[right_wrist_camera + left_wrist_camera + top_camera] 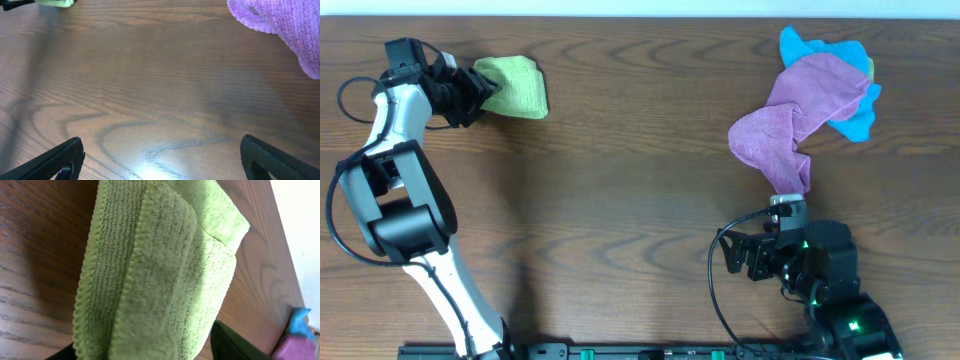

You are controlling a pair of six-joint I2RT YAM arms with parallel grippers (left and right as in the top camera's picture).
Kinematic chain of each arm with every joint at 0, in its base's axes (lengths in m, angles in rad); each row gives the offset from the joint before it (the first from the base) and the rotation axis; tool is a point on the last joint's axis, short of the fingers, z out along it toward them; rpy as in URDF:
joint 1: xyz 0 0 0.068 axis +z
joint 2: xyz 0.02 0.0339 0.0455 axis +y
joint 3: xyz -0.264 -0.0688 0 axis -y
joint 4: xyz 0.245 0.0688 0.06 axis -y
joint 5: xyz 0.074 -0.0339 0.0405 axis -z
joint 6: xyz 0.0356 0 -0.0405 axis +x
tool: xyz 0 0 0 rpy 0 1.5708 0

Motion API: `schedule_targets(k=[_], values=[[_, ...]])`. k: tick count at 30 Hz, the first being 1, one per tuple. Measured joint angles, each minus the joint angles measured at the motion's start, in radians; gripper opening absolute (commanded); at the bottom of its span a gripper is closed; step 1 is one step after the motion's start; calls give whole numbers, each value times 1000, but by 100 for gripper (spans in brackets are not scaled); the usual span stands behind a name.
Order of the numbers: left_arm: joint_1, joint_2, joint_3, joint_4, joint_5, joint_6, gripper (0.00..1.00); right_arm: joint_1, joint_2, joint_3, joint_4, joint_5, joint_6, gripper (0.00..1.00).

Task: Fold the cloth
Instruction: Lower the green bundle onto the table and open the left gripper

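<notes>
The lime-green cloth [517, 87] lies folded into a small bundle at the far left of the wooden table. It fills the left wrist view [160, 265], with stacked layers and stitched edges showing; no white tag is visible. My left gripper [470, 95] is at the cloth's left end. Its fingers [145, 352] sit wide apart on either side of the bundle, so it looks open. My right gripper [745, 255] is open and empty above bare table [160, 145], far from the green cloth.
A purple cloth [795, 120] lies crumpled at the back right on top of a bright blue cloth [840, 60]. Its lower end reaches close to my right arm, and it also shows in the right wrist view [280, 25]. The table's far edge runs just behind the cloths.
</notes>
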Motion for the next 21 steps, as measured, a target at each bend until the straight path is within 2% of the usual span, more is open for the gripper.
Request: schedule_targets(k=[4, 6, 11, 15, 21], values=[[1, 0, 0, 0, -12, 13, 85, 0, 0, 0, 0, 0, 0, 99], [1, 0, 0, -2, -16, 14, 98, 0, 0, 0, 0, 0, 0, 99], [1, 0, 0, -60, -31, 57, 95, 0, 0, 0, 0, 0, 0, 99], [1, -10, 0, -129, -107, 100, 96, 0, 0, 0, 0, 0, 0, 99], [3, -125, 0, -145, -192, 129, 95, 0, 0, 0, 0, 0, 0, 99]])
